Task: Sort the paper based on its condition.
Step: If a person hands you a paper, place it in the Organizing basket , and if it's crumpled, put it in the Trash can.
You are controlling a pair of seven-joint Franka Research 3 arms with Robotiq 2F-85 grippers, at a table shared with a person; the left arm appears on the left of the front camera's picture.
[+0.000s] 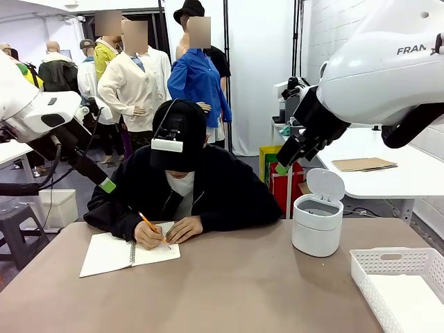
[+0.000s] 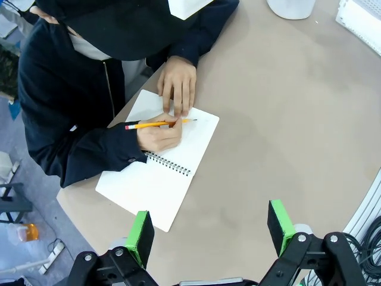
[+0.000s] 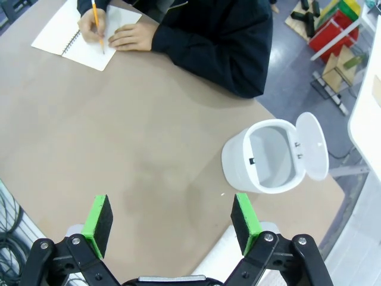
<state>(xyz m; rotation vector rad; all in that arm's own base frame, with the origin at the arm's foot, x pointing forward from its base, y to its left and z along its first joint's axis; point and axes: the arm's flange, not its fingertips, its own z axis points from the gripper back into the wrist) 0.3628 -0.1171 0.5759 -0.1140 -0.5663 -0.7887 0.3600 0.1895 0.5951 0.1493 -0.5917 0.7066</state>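
Above the brown tabletop (image 1: pixel 236 291) the left hand (image 2: pixel 209 213) and right hand (image 3: pixel 171 201) are hanging wide open, the left nearer the paper (image 2: pixel 199 140), which is lying just ahead of its fingers (image 2: pixel 141 235) as a spiral notebook (image 2: pixel 143 190) page.

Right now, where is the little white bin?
In the front view, the round white plastic bin stands open on the right side of the brown table, between the person's dark sleeve and the white slotted basket.

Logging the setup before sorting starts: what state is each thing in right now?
White round plastic bin: lid flipped open, inside empty.
White spiral-bound notebook: open flat, person writing in it.
White slotted plastic basket: upright, contents unclear.
Left pincer: open, holding nothing.
Right pincer: open, holding nothing.
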